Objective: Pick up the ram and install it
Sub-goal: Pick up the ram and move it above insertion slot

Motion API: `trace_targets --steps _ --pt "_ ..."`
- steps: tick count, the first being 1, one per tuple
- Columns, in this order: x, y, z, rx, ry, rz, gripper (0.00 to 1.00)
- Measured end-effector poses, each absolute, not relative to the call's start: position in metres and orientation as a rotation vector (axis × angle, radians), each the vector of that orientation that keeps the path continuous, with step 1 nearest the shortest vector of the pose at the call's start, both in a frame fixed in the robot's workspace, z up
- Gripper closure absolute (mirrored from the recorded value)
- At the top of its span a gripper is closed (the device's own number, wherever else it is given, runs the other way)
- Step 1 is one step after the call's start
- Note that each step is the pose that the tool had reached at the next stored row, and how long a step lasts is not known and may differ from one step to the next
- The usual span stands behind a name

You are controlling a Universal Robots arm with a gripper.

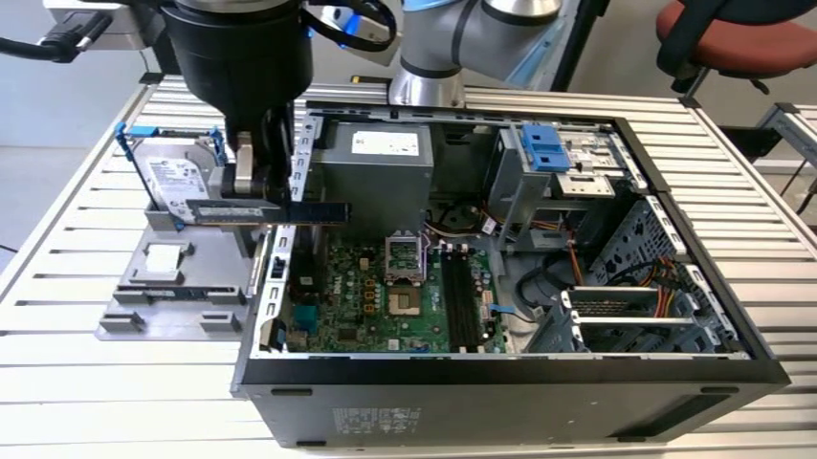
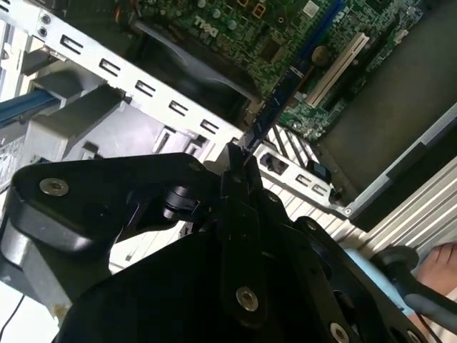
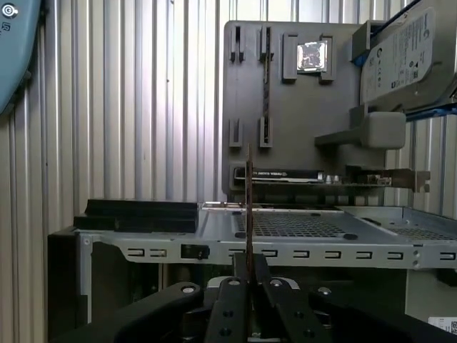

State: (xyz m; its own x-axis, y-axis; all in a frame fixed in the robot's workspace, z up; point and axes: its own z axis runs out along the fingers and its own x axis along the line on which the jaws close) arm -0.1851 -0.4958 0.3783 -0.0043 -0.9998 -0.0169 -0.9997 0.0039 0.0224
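My gripper (image 1: 262, 196) is shut on the ram (image 1: 313, 211), a long thin stick held level and edge-up. It hangs in the air above the open computer case's wall (image 1: 275, 277) on the exterior view's left, between the grey holder (image 1: 166, 287) and the motherboard (image 1: 370, 296). The black memory slots (image 1: 460, 296) lie inside the case, further to the exterior view's right. In the first wrist view the ram (image 3: 248, 207) stands edge-on out of the gripper (image 3: 248, 275). In the second wrist view the ram (image 2: 275, 107) points over the motherboard (image 2: 285, 36) from the gripper (image 2: 239, 161).
A silver hard drive in a blue frame (image 1: 172, 177) stands on the grey holder beside the case. Inside the case are the power supply (image 1: 377, 172), a drive cage (image 1: 562, 163) and a metal cage with orange cables (image 1: 626, 306). The slatted table (image 1: 77, 382) surrounds everything.
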Motion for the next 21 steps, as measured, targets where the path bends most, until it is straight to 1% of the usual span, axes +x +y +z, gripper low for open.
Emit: trace_targets --steps 21 --pt "-0.130 -0.496 0.378 2.213 -2.222 -0.047 1.00"
